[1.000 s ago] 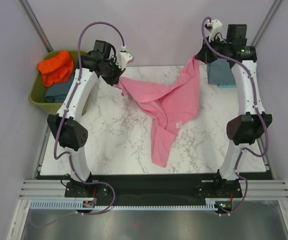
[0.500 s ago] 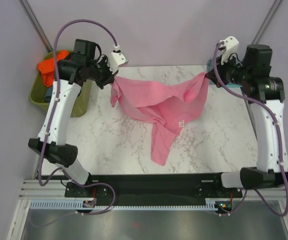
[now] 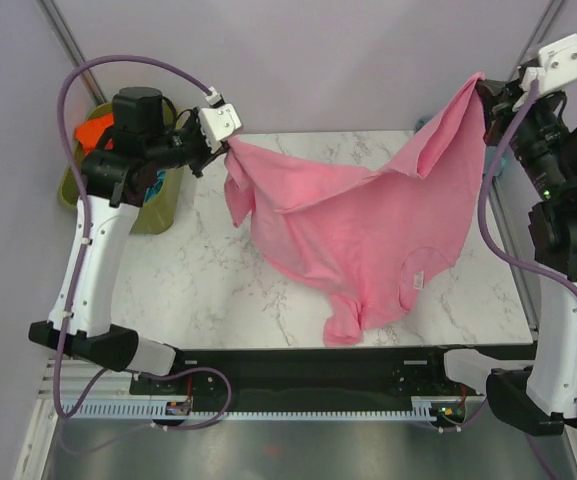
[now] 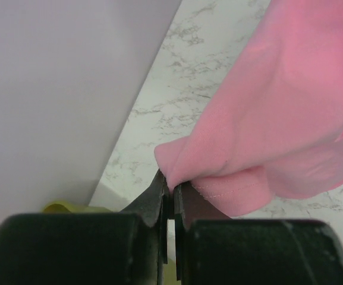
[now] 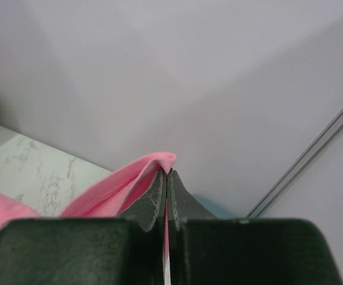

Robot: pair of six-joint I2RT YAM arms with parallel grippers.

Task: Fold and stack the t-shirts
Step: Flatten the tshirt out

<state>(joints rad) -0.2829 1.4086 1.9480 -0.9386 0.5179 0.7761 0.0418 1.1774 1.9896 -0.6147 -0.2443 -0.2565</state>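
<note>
The pink t-shirt (image 3: 368,230) hangs spread in the air between both grippers, its white neck label (image 3: 415,281) low on the right and its lower end draping near the table's front edge. My left gripper (image 3: 226,147) is shut on one corner of it, seen in the left wrist view (image 4: 172,185) with pink cloth (image 4: 278,113) pinched in the jaws. My right gripper (image 3: 484,84) is raised high at the right and shut on the other corner (image 5: 166,171). An orange t-shirt (image 3: 92,130) lies in the tub, mostly hidden by my left arm.
The olive-green tub (image 3: 158,208) stands on the table's back left corner, partly behind my left arm. The white marble table (image 3: 198,280) lies below the shirt. Grey walls close in behind and at both sides.
Both grippers have risen and pulled apart with the pink t-shirt, the right one far up and to the right. The shirt has lifted off the table and spread open.
</note>
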